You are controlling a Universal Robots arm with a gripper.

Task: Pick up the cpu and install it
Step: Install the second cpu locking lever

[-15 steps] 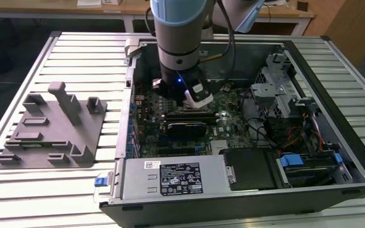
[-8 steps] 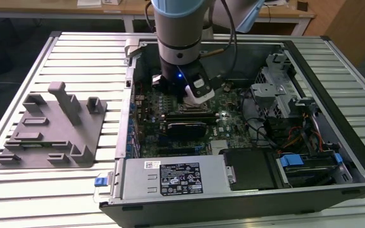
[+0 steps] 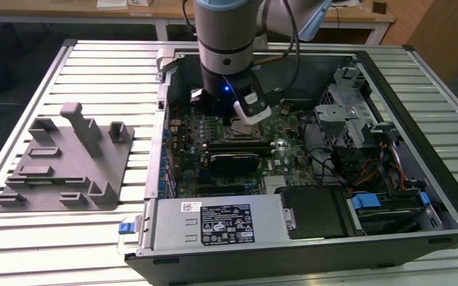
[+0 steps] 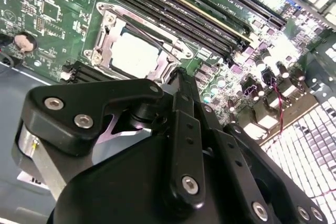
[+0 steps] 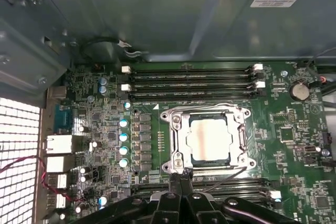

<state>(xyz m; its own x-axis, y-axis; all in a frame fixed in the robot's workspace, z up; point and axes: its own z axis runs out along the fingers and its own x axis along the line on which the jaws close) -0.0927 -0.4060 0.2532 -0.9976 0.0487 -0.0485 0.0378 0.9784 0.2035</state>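
Standing beside the worktop (image 3: pixel 93 65), I see the grey fixture (image 3: pixel 66 164) lying well to the exterior view's left of the open computer case (image 3: pixel 388 89), one of its long slots holding a green memory stick. Moving rightward, the case holds the green motherboard (image 5: pixel 105 129), and on that board the socket frame (image 5: pixel 210 137) contains the cpu (image 5: pixel 210 139), its pale metal top flat inside the frame in both wrist views. The tool (image 5: pixel 181 178) hangs just beside the socket frame's edge with its fingers pressed together and nothing between them.

My worry is the closeness: the tool's tips sit near the frame and its thin wire lever, so a sideways drift could snag the lever or scrape the board. If the cpu rests even slightly askew in the socket frame, any downward push could bend the contacts beneath. Further right of the socket frame, loose cables (image 3: pixel 324 158) and the drive cage (image 3: pixel 348 113) crowd the case, leaving the arm (image 3: pixel 227 36) little room.
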